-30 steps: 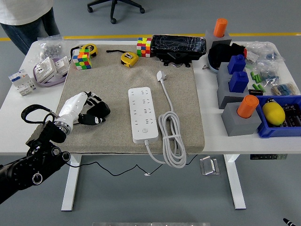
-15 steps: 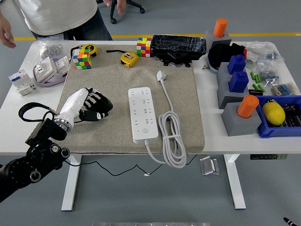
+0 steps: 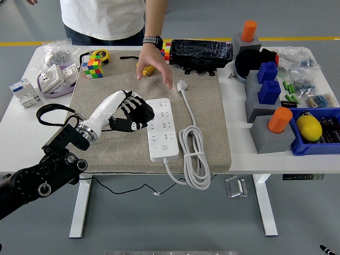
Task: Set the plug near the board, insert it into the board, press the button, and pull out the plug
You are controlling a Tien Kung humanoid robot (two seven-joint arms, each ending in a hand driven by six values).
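**Left hand beside the power strip, person's hand near the white plug**

Reaching in from the lower left, the robot's left hand [image 3: 130, 110] hovers just left of the white power strip [image 3: 161, 128], its fingers loosely curled and holding a plug with a thin black cable. The power strip lies lengthwise on a beige mat [image 3: 101, 150] covering the middle of the white surface [image 3: 21, 133]. The white plug [image 3: 182, 85] lies on the mat just beyond the strip's far right corner, unplugged; its cable [image 3: 192, 149] runs down the strip's right side into a loose coil near the strip's near end. A person standing beyond the strip reaches an open hand [image 3: 152, 65] down over the mat, just left of the white plug and apart from it. A Rubik's cube [image 3: 91, 68] sits well to the strip's far left.
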